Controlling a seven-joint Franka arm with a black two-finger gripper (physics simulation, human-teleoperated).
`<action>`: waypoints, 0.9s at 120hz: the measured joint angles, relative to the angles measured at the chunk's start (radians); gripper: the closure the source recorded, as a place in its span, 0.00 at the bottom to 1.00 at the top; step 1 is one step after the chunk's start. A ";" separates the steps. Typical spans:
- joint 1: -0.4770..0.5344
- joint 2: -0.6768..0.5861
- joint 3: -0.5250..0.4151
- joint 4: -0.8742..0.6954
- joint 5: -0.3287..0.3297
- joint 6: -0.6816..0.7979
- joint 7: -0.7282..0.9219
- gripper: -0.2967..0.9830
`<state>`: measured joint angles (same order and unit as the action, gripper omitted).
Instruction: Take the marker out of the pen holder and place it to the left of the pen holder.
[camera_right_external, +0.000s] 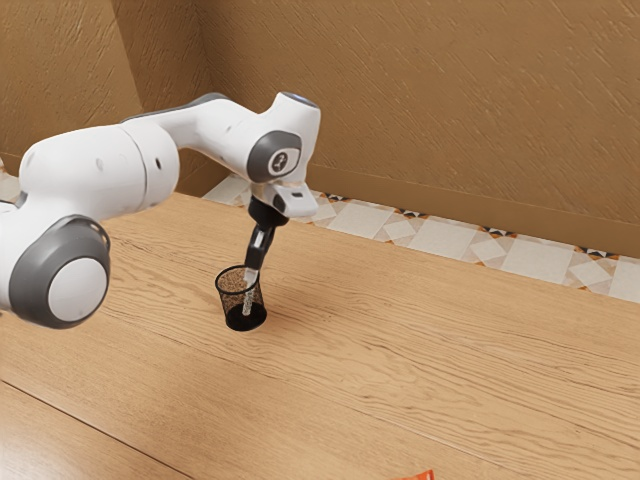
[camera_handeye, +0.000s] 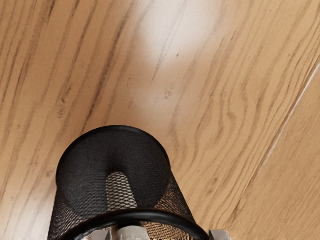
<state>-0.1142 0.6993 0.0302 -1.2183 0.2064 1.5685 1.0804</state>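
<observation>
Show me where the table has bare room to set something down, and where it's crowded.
The table is bare from the pen holder toward the exterior view's right, between tiled strip and orange object. Another bare patch borders the holder's near side. Crowded: the holder's mouth, with marker inside and gripper there.

The wooden tabletop carries an orange thing, only partly seen, well apart from its far edge. Beyond that edge run pale patterned tiles, then a brown wall.
</observation>
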 joint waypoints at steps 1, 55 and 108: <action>0.000 0.000 0.000 0.000 0.000 0.000 0.000 0.60; 0.017 -0.322 0.002 -0.121 -0.050 -0.023 0.008 0.83; 0.145 -0.338 0.132 -0.165 0.028 -0.403 -0.147 0.85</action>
<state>0.0309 0.3618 0.1625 -1.3835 0.2347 1.1656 0.9338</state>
